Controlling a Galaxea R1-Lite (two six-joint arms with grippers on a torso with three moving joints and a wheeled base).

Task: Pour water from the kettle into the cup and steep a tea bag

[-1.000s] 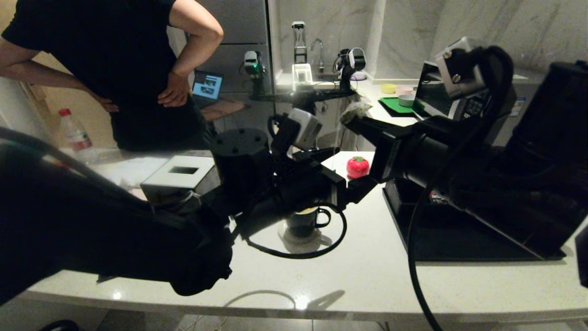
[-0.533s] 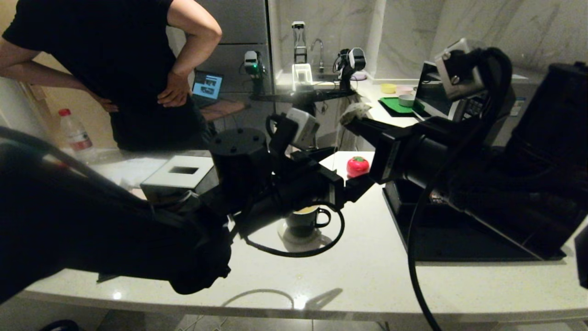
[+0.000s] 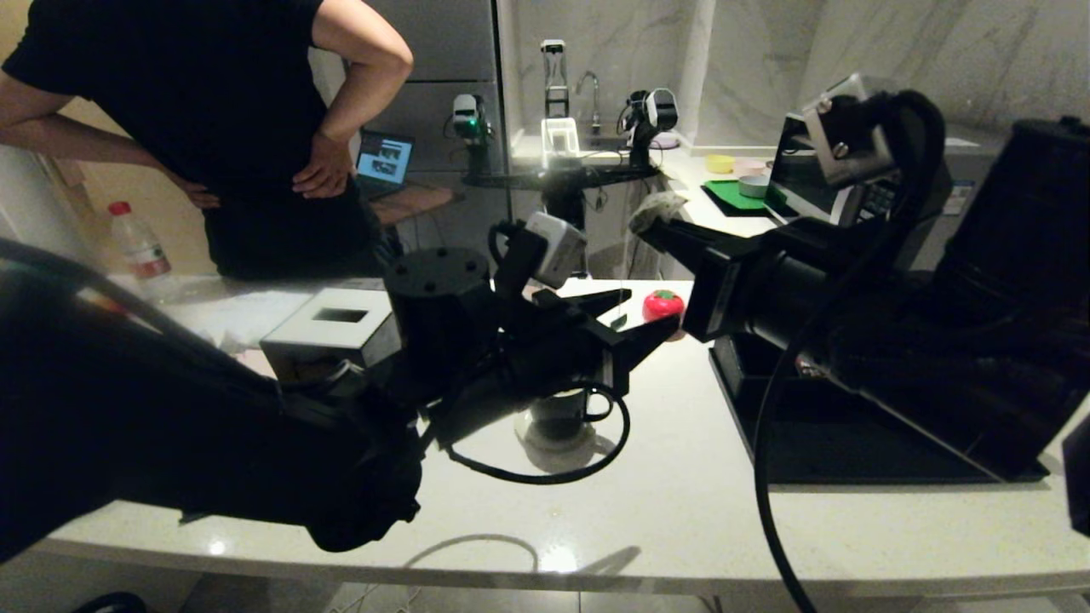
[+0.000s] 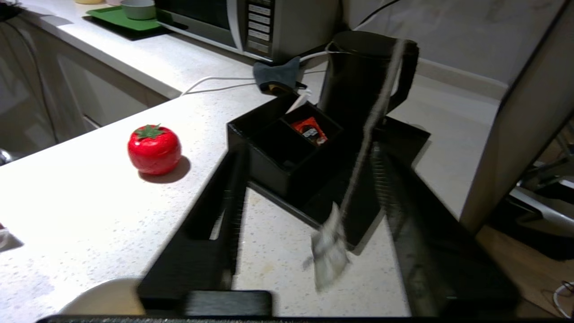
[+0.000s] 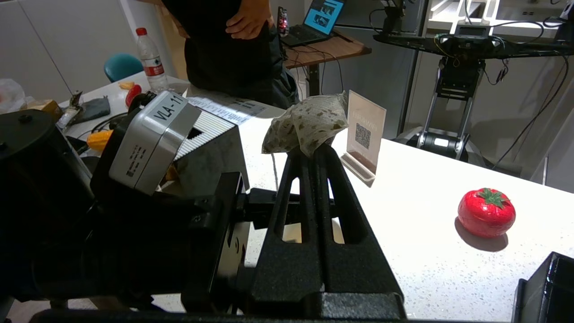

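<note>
My right fingers [image 5: 319, 150], clenched on the tea bag [image 5: 309, 123], hold it high over the tabletop [image 3: 681, 477]. My left fingers [image 4: 309, 202] have narrowed from wide open around the bag's dangling string and tag [image 4: 329, 249], just above the cup [image 3: 558, 409]. Likely steadying the string before lowering; kettle [image 4: 358, 76] sits far right.

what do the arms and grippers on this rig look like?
Both arms are matte black. The right gripper has long, flat black fingers with slotted cut-outs. A silver camera box labelled VLA-11 sits on the left wrist. The left gripper has ridged black fingers. A black cable loops under the left arm.
</note>
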